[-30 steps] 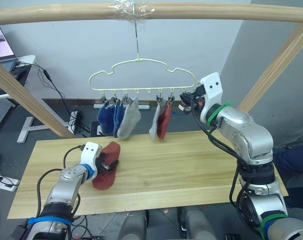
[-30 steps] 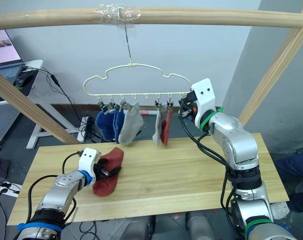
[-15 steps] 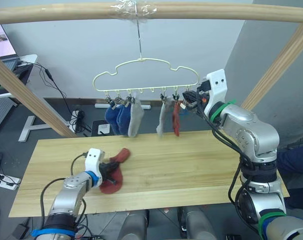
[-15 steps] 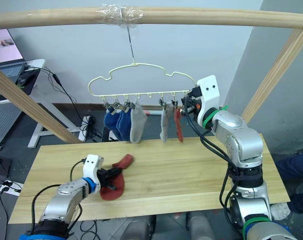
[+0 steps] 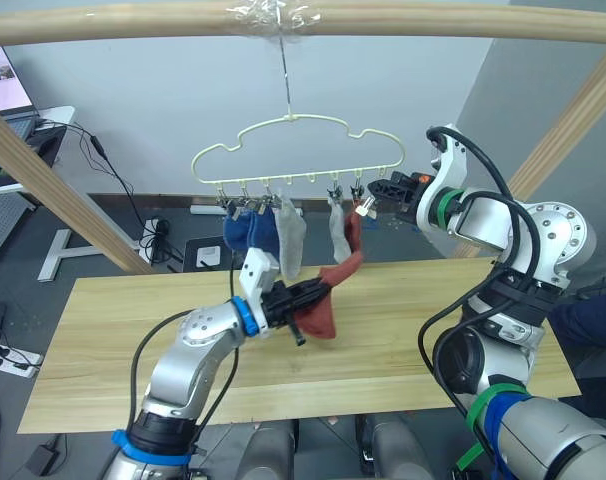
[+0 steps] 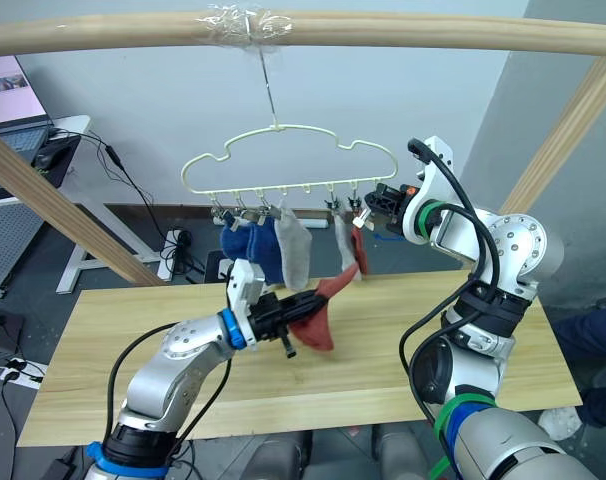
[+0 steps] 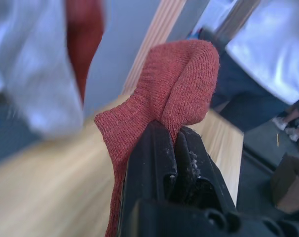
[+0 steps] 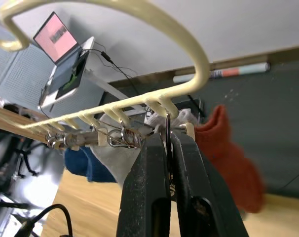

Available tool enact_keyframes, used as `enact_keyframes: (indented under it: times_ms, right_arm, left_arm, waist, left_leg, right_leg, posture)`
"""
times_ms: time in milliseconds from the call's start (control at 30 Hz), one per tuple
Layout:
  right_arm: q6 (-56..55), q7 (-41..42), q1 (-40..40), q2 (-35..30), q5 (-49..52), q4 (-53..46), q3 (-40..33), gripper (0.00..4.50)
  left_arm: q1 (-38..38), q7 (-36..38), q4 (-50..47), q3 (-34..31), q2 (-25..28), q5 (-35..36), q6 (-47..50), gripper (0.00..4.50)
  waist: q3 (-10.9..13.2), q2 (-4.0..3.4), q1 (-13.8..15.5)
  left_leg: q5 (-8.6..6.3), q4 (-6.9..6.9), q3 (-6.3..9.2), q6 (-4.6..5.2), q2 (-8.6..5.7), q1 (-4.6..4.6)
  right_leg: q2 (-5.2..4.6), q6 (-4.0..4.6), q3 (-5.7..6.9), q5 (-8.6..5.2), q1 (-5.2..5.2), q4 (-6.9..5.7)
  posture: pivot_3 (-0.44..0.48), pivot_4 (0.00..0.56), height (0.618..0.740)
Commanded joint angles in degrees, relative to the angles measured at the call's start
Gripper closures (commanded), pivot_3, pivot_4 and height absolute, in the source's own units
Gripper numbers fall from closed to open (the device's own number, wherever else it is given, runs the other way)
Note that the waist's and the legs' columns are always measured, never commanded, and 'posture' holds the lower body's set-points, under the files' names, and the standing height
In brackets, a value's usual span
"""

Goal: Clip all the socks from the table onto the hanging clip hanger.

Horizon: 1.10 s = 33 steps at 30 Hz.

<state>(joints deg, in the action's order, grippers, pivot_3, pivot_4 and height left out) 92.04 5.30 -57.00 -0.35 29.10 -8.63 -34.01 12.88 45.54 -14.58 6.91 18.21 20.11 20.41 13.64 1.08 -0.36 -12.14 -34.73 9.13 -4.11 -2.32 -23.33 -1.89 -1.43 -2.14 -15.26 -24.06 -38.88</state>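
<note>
A rust-red sock (image 5: 328, 300) hangs in the air above the table (image 5: 433, 330), pinched in my shut left gripper (image 5: 305, 295); the left wrist view shows the sock (image 7: 174, 94) folded over the fingertips. The pale yellow-green clip hanger (image 5: 295, 150) hangs from the top pole. Clipped to it are two blue socks (image 5: 245, 232), two grey socks (image 5: 291, 242) and one rust-red sock (image 5: 354, 232). My right gripper (image 5: 375, 195) is shut on the clip (image 8: 168, 129) at the hanger's right end, just beside the hanging red sock (image 8: 228, 158).
A round wooden pole frame (image 5: 383, 20) spans the top, with slanted poles at the left (image 5: 63, 200) and right (image 5: 563, 120). A desk with a laptop (image 5: 3, 85) stands at the back left, with cables on the floor behind the table.
My left gripper closed on the red sock lying on the table and lifted it up and right toward the hanger. The right gripper stayed pinched at the hanger's right end.
</note>
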Motion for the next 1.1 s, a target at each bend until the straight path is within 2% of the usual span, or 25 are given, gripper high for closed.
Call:
enact_keyframes:
  times_ms: [33,333,733,1100]
  right_arm:
    - [0.5,-2.5,-0.7,-0.1,2.6,-0.3,-1.6,4.5]
    - [0.5,-8.8,-1.6,0.5,8.0,1.0,-4.0,4.5]
    - [0.5,-14.9,-3.0,0.3,12.7,3.7,-6.0,4.5]
    - [0.5,-16.8,-3.2,-0.1,15.2,4.6,-5.9,4.5]
  left_arm:
    - [2.3,-3.5,-1.0,-0.6,-1.8,-1.1,-3.3,4.48]
    - [4.3,-6.9,2.4,-0.4,-2.9,-4.4,-8.5,4.48]
    - [4.5,-4.4,5.2,2.3,-1.6,-6.6,-12.6,4.48]
    - [10.6,-8.7,11.3,0.7,-4.4,-7.4,-12.9,4.48]
  waist:
    - [0.0,0.0,-0.1]
    - [0.0,0.0,-0.1]
    - [0.0,0.0,-0.3]
    - [0.0,0.0,-0.9]
  left_leg:
    - [0.0,0.0,-0.01,0.0,0.0,0.0]
    - [0.01,-0.04,0.0,0.01,-0.01,-0.01]
    - [0.0,-0.06,0.0,0.02,0.0,-0.03]
    - [0.02,-0.11,0.02,0.05,0.01,-0.05]
  right_leg:
    - [0.01,0.0,0.0,0.0,0.0,0.0]
    - [0.21,-0.02,-0.02,0.01,0.0,-0.05]
    - [0.32,-0.02,-0.03,0.02,0.01,-0.06]
    - [0.4,-0.05,-0.05,0.03,0.01,-0.08]
  posture:
    - [0.064,0.205,0.74]
    - [0.063,0.206,0.74]
    - [0.051,0.227,0.74]
    - [0.047,0.234,0.74]
